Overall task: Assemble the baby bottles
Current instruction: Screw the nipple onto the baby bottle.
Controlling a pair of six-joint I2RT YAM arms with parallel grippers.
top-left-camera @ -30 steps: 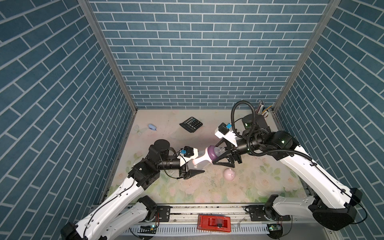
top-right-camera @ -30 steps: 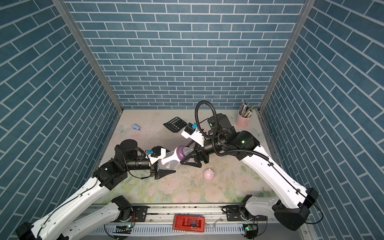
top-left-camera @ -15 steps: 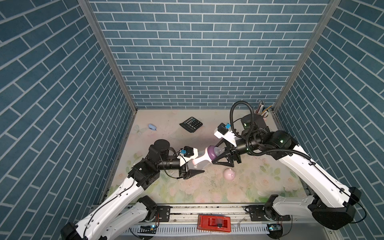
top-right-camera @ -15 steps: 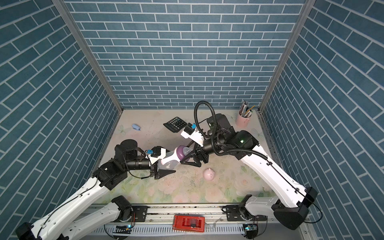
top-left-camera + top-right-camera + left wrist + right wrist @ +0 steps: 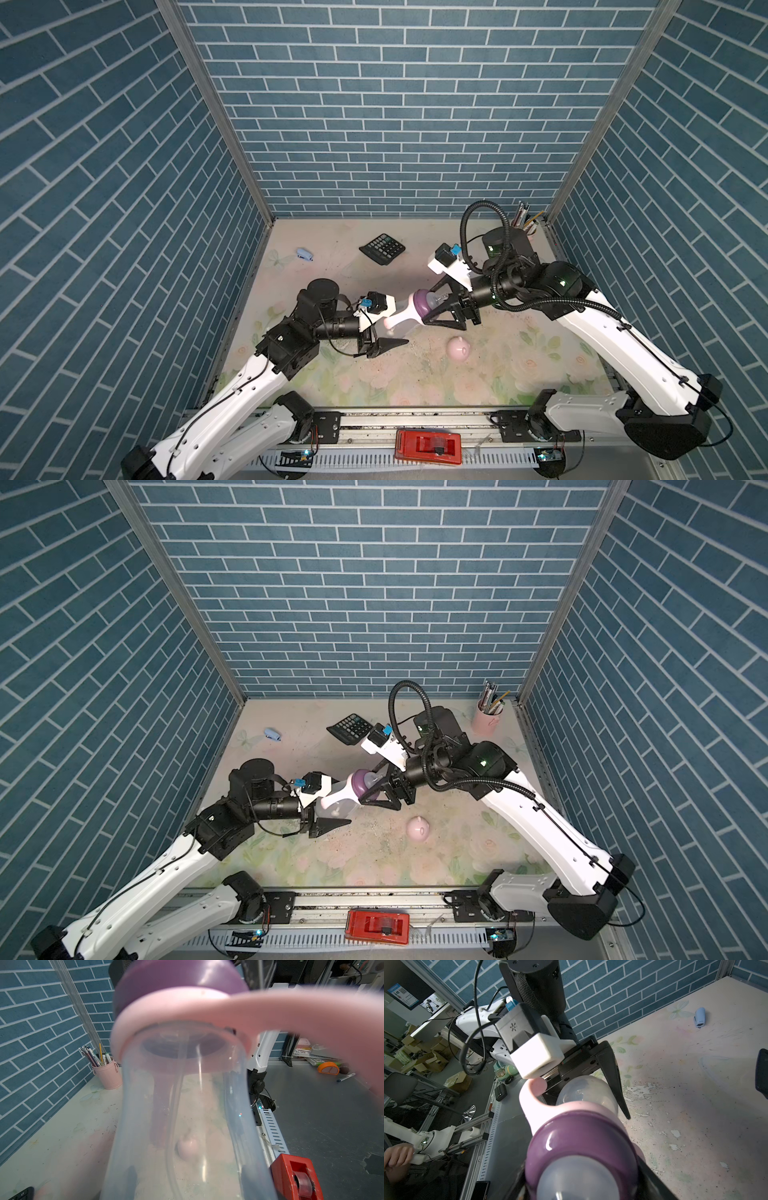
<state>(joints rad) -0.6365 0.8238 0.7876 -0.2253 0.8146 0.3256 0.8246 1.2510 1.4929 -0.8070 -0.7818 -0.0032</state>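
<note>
The translucent bottle body (image 5: pixel 336 808) hangs tilted above the mat, and my left gripper (image 5: pixel 395 326) is shut on its base. On its neck sit the pink handle ring (image 5: pixel 187 1007) and the purple collar (image 5: pixel 420 302). A straw (image 5: pixel 172 1126) runs down inside the body. My right gripper (image 5: pixel 427 306) is shut on the purple collar (image 5: pixel 581 1136), one dark finger on each side, with the clear nipple (image 5: pixel 583 1178) between them. The pink eared dome cap (image 5: pixel 458 347) lies alone on the mat, near the front and right of the bottle.
A black calculator (image 5: pixel 382 248) and a small blue stapler (image 5: pixel 304 254) lie near the back wall. The pink pen cup (image 5: pixel 486 720) stands in the back right corner. A red tape dispenser (image 5: pixel 428 446) sits on the front rail.
The right gripper's jaws have drawn in a little around the purple collar. Both arms and the bottle stay where they were.
</note>
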